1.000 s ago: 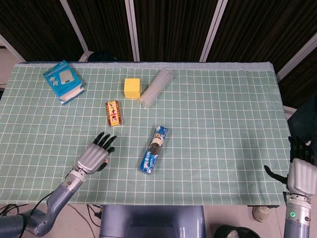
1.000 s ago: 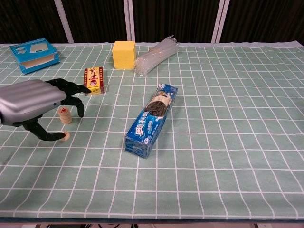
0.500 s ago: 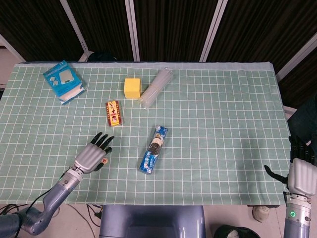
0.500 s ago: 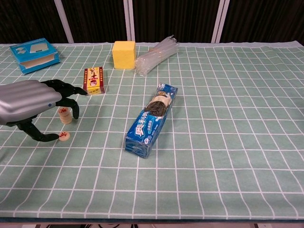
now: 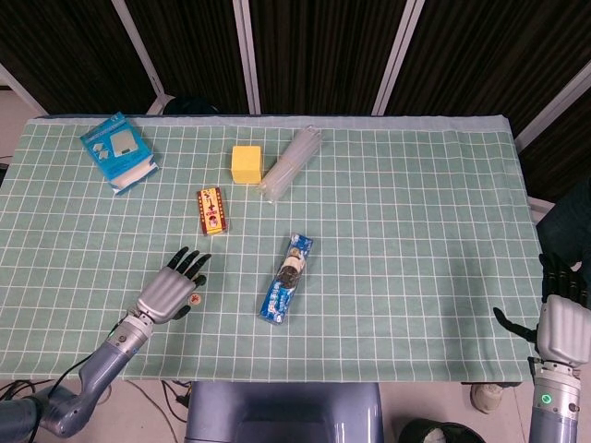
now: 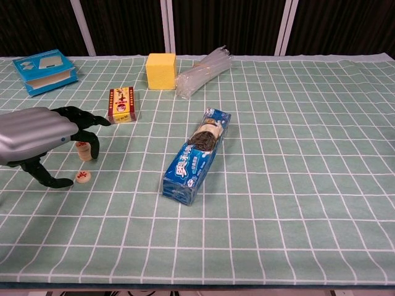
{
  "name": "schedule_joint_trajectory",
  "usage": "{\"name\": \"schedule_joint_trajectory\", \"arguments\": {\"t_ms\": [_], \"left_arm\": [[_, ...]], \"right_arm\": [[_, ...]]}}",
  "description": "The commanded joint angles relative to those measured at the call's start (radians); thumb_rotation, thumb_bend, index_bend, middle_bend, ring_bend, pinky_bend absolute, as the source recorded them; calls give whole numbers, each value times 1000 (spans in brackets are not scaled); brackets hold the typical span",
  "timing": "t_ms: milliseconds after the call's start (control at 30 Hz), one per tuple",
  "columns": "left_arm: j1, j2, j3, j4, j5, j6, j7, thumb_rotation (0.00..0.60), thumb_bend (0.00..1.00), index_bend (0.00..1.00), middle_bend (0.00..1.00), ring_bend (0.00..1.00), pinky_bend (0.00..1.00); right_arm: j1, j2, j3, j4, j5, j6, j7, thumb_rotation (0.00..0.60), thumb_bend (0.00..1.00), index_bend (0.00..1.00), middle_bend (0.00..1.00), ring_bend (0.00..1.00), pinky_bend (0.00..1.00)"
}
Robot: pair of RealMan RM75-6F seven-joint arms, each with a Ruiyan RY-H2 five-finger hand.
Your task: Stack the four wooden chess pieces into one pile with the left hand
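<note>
A short stack of round wooden chess pieces point(image 6: 83, 150) stands on the green checked cloth at the left. One loose piece point(image 6: 83, 177) with a red mark lies flat just in front of it, also seen as the loose piece point(image 5: 195, 298) in the head view. My left hand point(image 6: 40, 132) hovers to the left of both, fingers arched over the stack and thumb curled beside the loose piece, holding nothing. In the head view the left hand point(image 5: 171, 291) hides the stack. My right hand point(image 5: 561, 323) hangs off the table's right front corner, fingers spread and empty.
A blue biscuit pack point(image 6: 197, 155) lies right of the pieces. A small red and yellow box point(image 6: 122, 104) sits just behind them. Further back are a yellow block point(image 6: 161, 71), a clear plastic bundle point(image 6: 202, 71) and a blue box point(image 6: 46, 71).
My left hand has drawn back to the left and toward me. Its thumb has come off the loose piece, which now lies uncovered on the cloth. The right hand has not moved.
</note>
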Motion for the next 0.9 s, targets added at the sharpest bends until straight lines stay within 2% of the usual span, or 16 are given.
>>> {"name": "schedule_joint_trajectory", "arguments": {"t_ms": [33, 900], "left_arm": [[1, -5, -2, 5, 2, 0, 0, 600, 219, 406, 8, 0, 0], [2, -32, -17, 16, -21, -12, 44, 600, 252, 438, 12, 0, 0]], "right_arm": [[0, 0, 1, -1, 1, 1, 1, 600, 233, 0, 12, 1, 0], [-1, -1, 1, -1, 5, 1, -1, 600, 233, 0, 12, 1, 0]]}}
